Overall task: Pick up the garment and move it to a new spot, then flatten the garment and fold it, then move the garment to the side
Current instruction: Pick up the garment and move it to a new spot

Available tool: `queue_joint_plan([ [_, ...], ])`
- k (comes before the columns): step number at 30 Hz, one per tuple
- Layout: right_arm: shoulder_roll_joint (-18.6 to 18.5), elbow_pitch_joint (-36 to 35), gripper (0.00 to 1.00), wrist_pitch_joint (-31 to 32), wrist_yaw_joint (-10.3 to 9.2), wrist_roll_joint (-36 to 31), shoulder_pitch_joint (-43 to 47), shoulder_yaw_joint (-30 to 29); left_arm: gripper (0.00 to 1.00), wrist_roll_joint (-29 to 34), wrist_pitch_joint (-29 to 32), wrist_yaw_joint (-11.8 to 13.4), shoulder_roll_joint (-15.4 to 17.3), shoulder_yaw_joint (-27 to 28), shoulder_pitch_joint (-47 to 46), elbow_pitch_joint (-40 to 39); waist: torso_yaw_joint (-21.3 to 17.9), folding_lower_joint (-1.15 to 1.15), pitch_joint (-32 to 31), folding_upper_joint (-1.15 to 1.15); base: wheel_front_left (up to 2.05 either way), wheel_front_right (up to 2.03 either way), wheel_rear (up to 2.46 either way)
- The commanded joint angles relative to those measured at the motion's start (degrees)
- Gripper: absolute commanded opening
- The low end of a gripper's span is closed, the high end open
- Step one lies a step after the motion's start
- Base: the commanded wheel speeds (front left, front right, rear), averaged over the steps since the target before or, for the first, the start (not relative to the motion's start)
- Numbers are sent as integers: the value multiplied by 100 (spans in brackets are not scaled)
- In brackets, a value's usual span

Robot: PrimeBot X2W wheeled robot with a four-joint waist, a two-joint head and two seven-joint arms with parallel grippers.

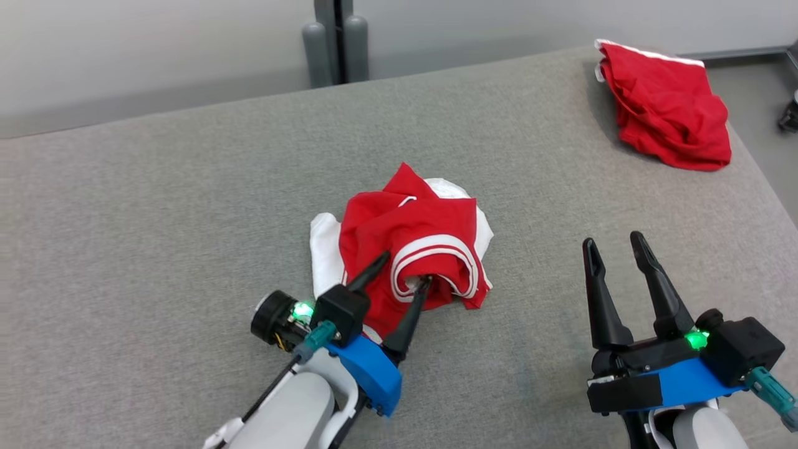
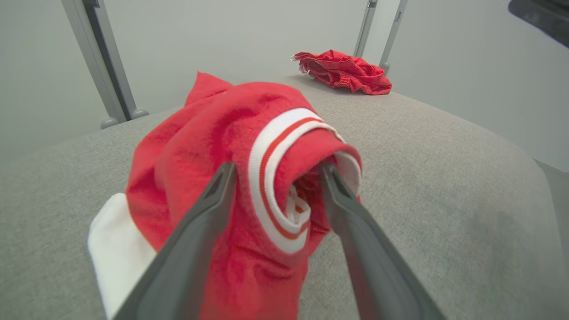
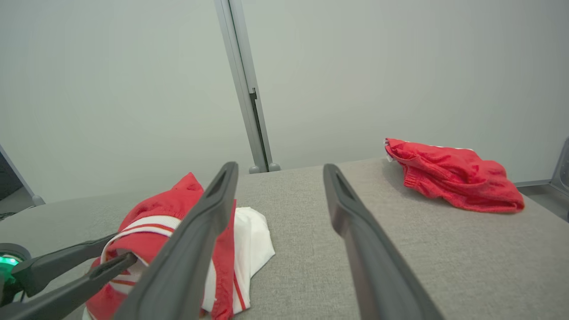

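Note:
A crumpled red and white garment (image 1: 411,231) lies in a heap in the middle of the grey padded table (image 1: 187,218). My left gripper (image 1: 405,268) is open and pushed into the heap's near side. In the left wrist view the fingers (image 2: 209,209) straddle a rolled red band with white stripes on the garment (image 2: 191,146); the right finger sits inside the band's opening, the left one outside. My right gripper (image 1: 613,240) is open with nothing between its fingers, well to the right of the heap. The right wrist view shows that gripper (image 3: 279,166) with the garment (image 3: 146,213) at its lower left.
A second red garment (image 1: 667,106) lies bunched at the table's far right corner, also seen in the wrist views (image 2: 344,71) (image 3: 453,175). Grey metal posts (image 1: 336,43) stand behind the far edge. The table's right edge drops to the floor (image 1: 760,81).

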Motion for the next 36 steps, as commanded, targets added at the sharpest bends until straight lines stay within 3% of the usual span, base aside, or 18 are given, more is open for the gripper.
queue_joint_plan([
  [1, -3, 41, 100, -19, 2, -26, 94, -17, 100, -20, -92, 44, -45, -37, 133, -86, 92, 0, -76, 0, 0, 0, 0],
  [6, -3, 116, 100, -19, 2, -84, 226, -88, 100, -43, -227, 157, -64, -64, 435, -350, 396, 0, -277, 0, 0, 0, 0],
  [11, -2, 186, 100, -19, 3, -149, 292, -172, 100, -79, -300, 347, 128, 146, 635, -535, 649, 0, -448, 0, 0, 0, 0],
  [23, -4, 428, 100, -19, 3, -251, 507, -423, 100, -88, -362, 1043, 564, 1885, 1475, -1820, 1036, 0, -854, 0, 0, 0, 0],
  [29, -4, 528, 100, -19, 3, -323, 649, -510, 100, 130, -363, 1054, 525, 2660, 2018, -2173, 1081, 0, -973, 0, 0, 0, 0],
  [36, -4, 679, 100, -19, 3, -365, 771, -644, 100, 451, -364, 816, 371, 3223, 2441, -2218, 1099, 0, -1036, 0, 0, 0, 0],
])
